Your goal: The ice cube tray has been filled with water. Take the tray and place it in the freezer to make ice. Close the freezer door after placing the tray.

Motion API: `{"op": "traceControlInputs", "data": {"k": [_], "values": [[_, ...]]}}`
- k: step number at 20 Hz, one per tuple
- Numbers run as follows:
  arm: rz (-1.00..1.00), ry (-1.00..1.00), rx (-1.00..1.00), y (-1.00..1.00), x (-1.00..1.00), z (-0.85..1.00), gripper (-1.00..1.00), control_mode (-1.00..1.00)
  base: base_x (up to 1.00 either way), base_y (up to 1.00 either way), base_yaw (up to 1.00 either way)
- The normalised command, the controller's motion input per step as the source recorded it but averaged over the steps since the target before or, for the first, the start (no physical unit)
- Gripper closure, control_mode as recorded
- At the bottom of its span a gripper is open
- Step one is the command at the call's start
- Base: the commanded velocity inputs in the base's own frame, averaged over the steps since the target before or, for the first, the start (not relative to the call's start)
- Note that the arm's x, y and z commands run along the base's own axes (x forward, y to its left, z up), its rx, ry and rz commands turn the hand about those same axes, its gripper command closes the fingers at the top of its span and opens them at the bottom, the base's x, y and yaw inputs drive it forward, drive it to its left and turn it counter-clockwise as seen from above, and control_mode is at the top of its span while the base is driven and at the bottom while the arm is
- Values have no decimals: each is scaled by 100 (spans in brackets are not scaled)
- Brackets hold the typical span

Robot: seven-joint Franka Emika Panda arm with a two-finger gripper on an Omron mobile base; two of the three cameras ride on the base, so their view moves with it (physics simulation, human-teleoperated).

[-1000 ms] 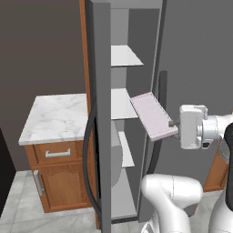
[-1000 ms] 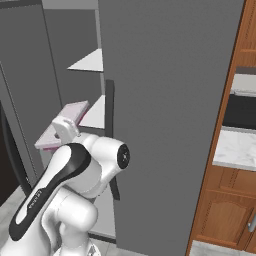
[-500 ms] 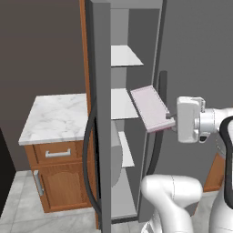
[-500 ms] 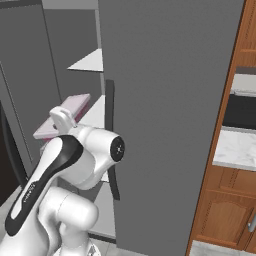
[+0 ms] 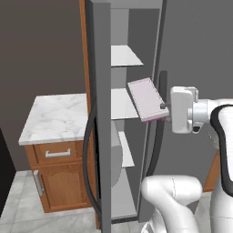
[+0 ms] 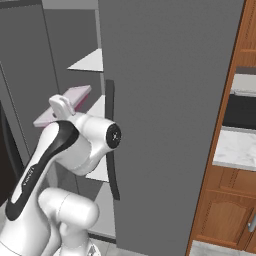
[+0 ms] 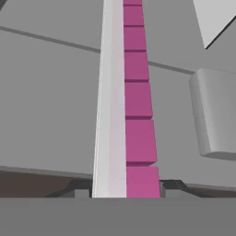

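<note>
Ice cube tray [image 5: 146,99]: held edge-on by the closed gripper [image 5: 164,107], at frame centre, now raised higher in front of the open freezer [image 5: 132,68], above the middle shelf [image 5: 122,104].

ice cube tray [image 7: 124,97]: seen edge-on in the hand view; its far end is cut off by the top edge and its near end is hidden behind the grey band.
fingertips [image 7: 171,185]: almost wholly covered by the tray, only dark slivers either side of it.
freezer door [image 5: 101,113]: edge-on in the left base view; its face cannot be seen and its top runs past the frame.
freezer [image 5: 132,59]: lower shelves partly hidden by the arm.
counter [image 5: 57,116]: right edge hidden behind the door.
</note>
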Motion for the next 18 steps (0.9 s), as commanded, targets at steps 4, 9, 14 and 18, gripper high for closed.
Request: {"op": "traceControlInputs", "data": {"k": [4, 9, 14, 18], "values": [[0, 0, 1, 11, 30, 21, 100, -100, 0, 0, 0], [0, 0, 3, 10, 30, 19, 100, -100, 0, 0, 0], [-2, 0, 4, 5, 29, 21, 100, -100, 0, 0, 0], [-2, 0, 5, 2, 29, 24, 100, -100, 0, 0, 0]]}}
